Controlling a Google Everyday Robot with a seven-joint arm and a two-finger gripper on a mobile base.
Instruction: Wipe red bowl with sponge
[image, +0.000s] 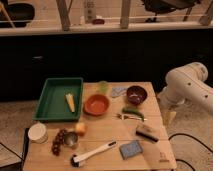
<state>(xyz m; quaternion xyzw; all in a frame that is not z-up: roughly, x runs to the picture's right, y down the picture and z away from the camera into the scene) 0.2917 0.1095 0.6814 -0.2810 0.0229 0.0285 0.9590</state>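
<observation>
An orange-red bowl (96, 104) sits upright in the middle of the wooden table (107, 132). A darker maroon bowl (136, 94) stands to its right near the back edge. A blue-grey sponge (131, 149) lies flat near the front right. My gripper (169, 117) hangs at the end of the white arm (187, 85), just off the table's right edge. It points down, is apart from both bowls and the sponge, and holds nothing that I can see.
A green tray (46, 100) with a corn cob (70, 102) is at the left. Also on the table: a green cup (103, 86), a cloth (118, 91), a green vegetable (132, 113), a block brush (146, 132), a white-handled brush (93, 152), grapes (58, 141), a can (71, 139), and a white cup (37, 133).
</observation>
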